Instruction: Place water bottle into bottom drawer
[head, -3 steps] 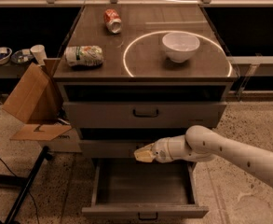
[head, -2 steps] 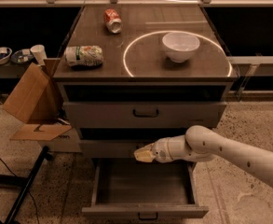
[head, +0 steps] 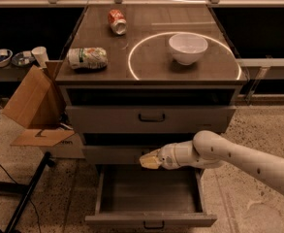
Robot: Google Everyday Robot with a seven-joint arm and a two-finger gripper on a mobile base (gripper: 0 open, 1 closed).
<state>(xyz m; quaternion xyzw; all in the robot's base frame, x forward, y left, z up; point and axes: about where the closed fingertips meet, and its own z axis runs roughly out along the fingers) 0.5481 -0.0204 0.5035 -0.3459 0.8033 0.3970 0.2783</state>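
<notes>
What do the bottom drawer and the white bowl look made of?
Grey bottom drawer: likely painted sheet metal, matte, thin straight walls. White round bowl: probably glazed ceramic, smooth with faint sheen; plastic possible. The gripper hangs over the open drawer, holding nothing.

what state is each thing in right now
hand, opening, empty, above the bottom drawer
water bottle, not in view
bottom drawer, pulled open, looks empty
middle drawer, shut
top drawer, shut
white bowl, upright
red-and-white can, on its side
white-and-green container, on its side
</notes>
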